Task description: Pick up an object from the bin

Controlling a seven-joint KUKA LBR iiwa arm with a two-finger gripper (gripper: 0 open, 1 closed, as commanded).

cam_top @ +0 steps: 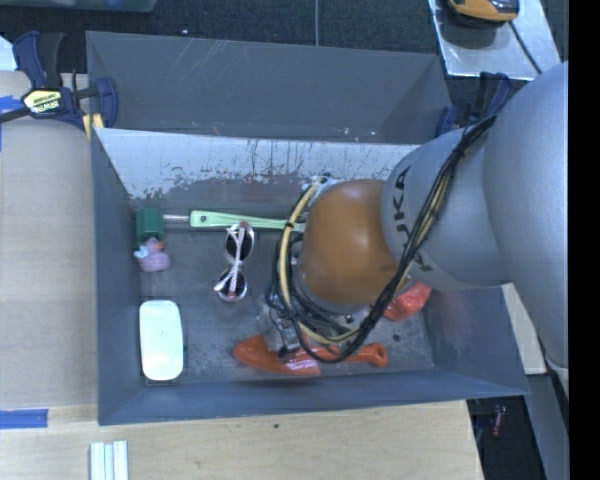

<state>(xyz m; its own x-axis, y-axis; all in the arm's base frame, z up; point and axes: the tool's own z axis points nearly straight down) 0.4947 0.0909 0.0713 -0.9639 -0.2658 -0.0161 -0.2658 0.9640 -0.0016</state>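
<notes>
- Dark metal gripper (286,334) sits low over the near side of the bin (270,98), under loops of black and yellow cable. Whether it is released or clenched cannot be told, since the wrist hides it.
- Directly beneath it lies a long orange-red thing (252,351), stretched along the foot of the near wall. The gripper looks to be touching it or just above it.
- The rounded orange cover (345,243) on the wrist sits above the gripper, and the grey arm (490,198) comes in from the right.
- A second, smaller orange-red piece (412,301) peeks out just right of the cover.
- White-framed sunglasses (235,263) lie just left of the gripper, with a pale green handle (235,221) beyond them.
- Well apart on the left are a white oval thing (162,338), a small pink toy (153,259) and a green block (148,222).
</notes>
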